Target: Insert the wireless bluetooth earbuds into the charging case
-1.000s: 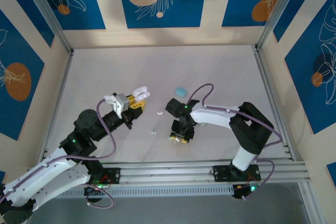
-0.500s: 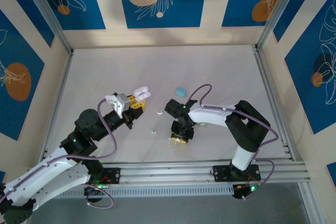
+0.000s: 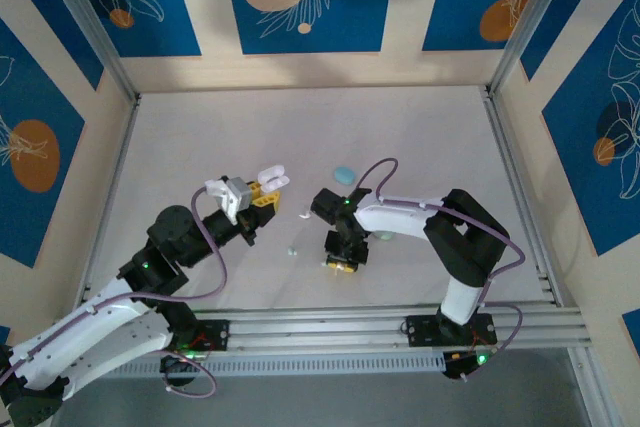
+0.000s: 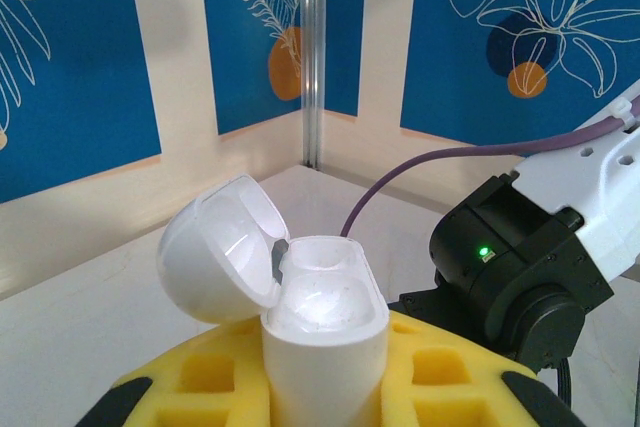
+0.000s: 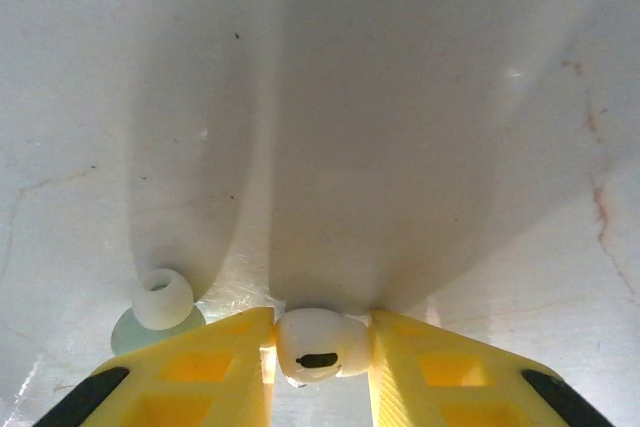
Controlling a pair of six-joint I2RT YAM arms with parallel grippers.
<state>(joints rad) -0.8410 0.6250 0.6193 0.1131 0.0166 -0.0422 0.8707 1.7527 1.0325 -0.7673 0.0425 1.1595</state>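
White earbud (image 5: 322, 349) between right fingers (image 5: 212, 365), a small white knob on a pale green disc just beside.

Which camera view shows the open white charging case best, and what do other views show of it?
The left wrist view: the charging case stands large and close, lid open, gripped by the left end effector. The top external view shows it as a small white shape at that arm's tip.
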